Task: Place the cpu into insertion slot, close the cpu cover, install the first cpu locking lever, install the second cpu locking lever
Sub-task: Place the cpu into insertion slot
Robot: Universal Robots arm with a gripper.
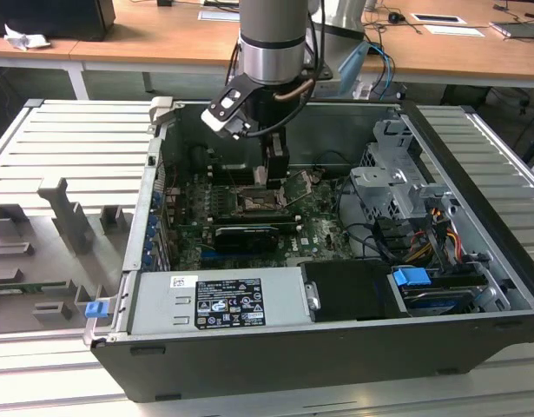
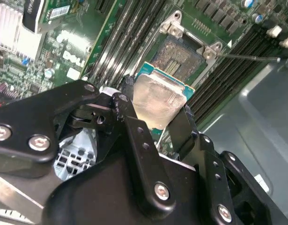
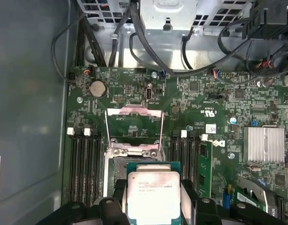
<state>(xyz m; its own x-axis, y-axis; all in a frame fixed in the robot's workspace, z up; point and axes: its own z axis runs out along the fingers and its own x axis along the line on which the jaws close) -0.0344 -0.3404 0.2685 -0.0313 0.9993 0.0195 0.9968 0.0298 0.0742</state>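
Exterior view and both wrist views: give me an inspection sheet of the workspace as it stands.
Surface: green motherboard inside an open computer case, lying on a ribbed grey table.
Job's things: cpu held near the insertion slot, not seated; slot empty; cpu cover raised open; one locking lever swung out.
Clutter: grey fixture blocks on the table, at the exterior view's left.
Grippers: gripper shut on the cpu's edges.
Cables: black bundles beyond the board; coloured wires by the drive cage.
Surroundings: wooden desks behind.
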